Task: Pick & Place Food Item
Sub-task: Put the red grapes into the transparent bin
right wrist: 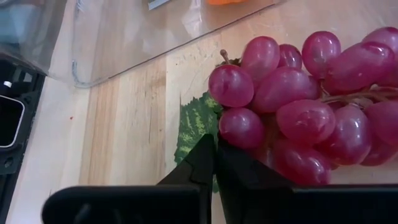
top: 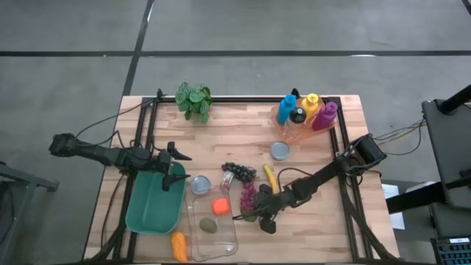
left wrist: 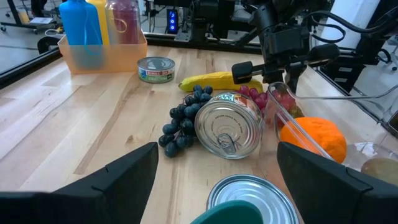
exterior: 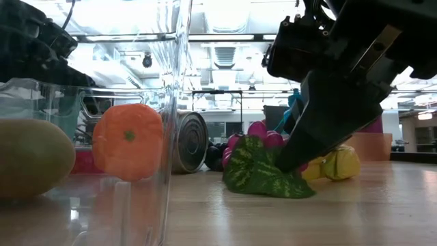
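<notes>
right wrist view shows the right gripper (right wrist: 214,163) with its two dark fingers pressed together, nothing visibly between them, tips low over the watermelon slice (right wrist: 198,127) on the wooden table (right wrist: 124,137). red grapes (right wrist: 298,106) lie touching the slice at about 2 o'clock from the fingertips. clear container (top: 212,221), holding an orange piece (top: 219,207) and a kiwi (top: 209,226), stands just beside the slice at 9 o'clock in the high view.

judgement: fingers should part before descent, straddle the slice alone and stay clear of the grapes; a lift high enough to pass the container wall is needed.

left gripper (left wrist: 214,180) rests with fingers apart over the green bowl (top: 154,205), near a can (left wrist: 229,125).

hidden: the slice's far edge sits under the grapes; contact between fingertips and slice cannot be confirmed. low view shows a finger reaching down to its tip at the slice.
</notes>
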You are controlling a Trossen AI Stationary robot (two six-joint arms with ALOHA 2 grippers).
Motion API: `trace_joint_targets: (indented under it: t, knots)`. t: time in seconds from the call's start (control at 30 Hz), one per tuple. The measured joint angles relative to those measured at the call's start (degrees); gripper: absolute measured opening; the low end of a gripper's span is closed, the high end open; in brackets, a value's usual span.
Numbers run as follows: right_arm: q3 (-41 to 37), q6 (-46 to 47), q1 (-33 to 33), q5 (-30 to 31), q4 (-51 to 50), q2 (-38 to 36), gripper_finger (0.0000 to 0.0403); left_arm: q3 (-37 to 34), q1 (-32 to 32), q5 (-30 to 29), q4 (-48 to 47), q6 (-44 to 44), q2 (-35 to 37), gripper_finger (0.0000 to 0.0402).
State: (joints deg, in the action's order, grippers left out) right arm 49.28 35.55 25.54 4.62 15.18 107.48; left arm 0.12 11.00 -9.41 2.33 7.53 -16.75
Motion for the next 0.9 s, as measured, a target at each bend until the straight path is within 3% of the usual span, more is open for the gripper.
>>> trace_joint_targets:
  t: [0.27, 0.9]
  knots:
    - [0.0, -0.4, 0.0, 0.4, 0.4, -1.4, 0.0008, 0.0, 0.0, 0.0, 0.0, 0.0, 0.0, 0.0336]
    - [0.1, -9.4, 0.1, 10.9, -0.2, -8.8, 0.0008, 0.0, 0.0, 0.0, 0.0, 0.0, 0.0, 0.0336]
